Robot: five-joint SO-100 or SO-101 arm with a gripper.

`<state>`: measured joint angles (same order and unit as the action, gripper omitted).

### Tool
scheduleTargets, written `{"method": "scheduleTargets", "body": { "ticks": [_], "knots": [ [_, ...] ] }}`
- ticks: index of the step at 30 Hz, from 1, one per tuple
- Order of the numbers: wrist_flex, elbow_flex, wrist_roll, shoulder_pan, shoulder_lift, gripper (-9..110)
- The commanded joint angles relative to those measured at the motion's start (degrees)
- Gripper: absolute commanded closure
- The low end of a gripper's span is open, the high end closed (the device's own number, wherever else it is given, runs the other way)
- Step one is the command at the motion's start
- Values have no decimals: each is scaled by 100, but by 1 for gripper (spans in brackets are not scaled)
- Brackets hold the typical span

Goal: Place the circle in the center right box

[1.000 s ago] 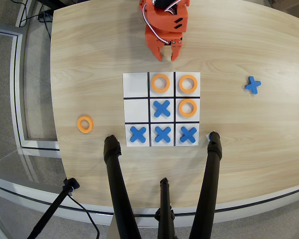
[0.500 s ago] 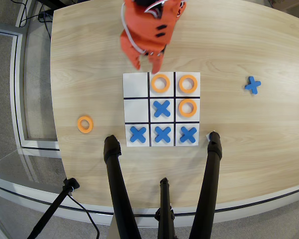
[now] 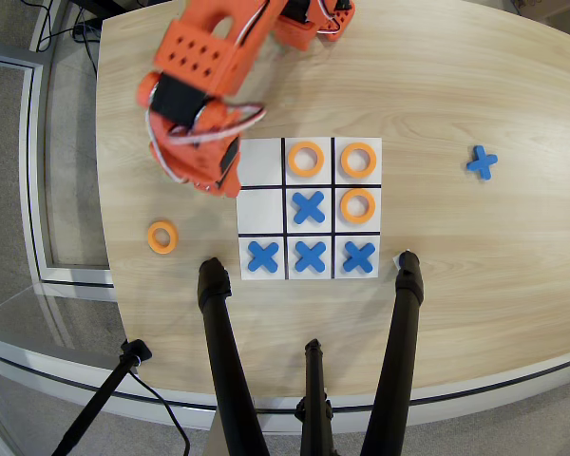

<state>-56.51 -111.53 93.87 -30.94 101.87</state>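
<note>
A loose orange circle lies flat on the wooden table, left of the white grid board in the overhead view. The center right box, the board's middle-row left cell in this view, is bare white. My orange gripper hangs over the table just off the board's upper left corner, above and to the right of the loose circle. Its body hides the fingertips, so the jaws' state does not show. Three more orange rings fill the top-middle, top-right and middle-right cells.
Blue X pieces occupy the centre cell and the whole bottom row. Another blue X lies alone at the table's right. Black tripod legs rise over the table's near edge below the board.
The arm has swung from the table's far edge above the board down and to the left. The gripper now hangs by the board's upper left corner, closer to the loose circle.
</note>
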Motion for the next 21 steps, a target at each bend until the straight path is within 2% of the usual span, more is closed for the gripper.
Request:
{"method": "scheduleTargets", "body": {
  "ticks": [1,9,15,21],
  "knots": [
    [-984,1767,35,-158,-1072,79],
    [-2329,5291,-334,-272,-3568,79],
    [-2215,6398,-448,-308,-4430,79],
    [-1547,7022,-571,-290,-5142,79]
  ]
}}
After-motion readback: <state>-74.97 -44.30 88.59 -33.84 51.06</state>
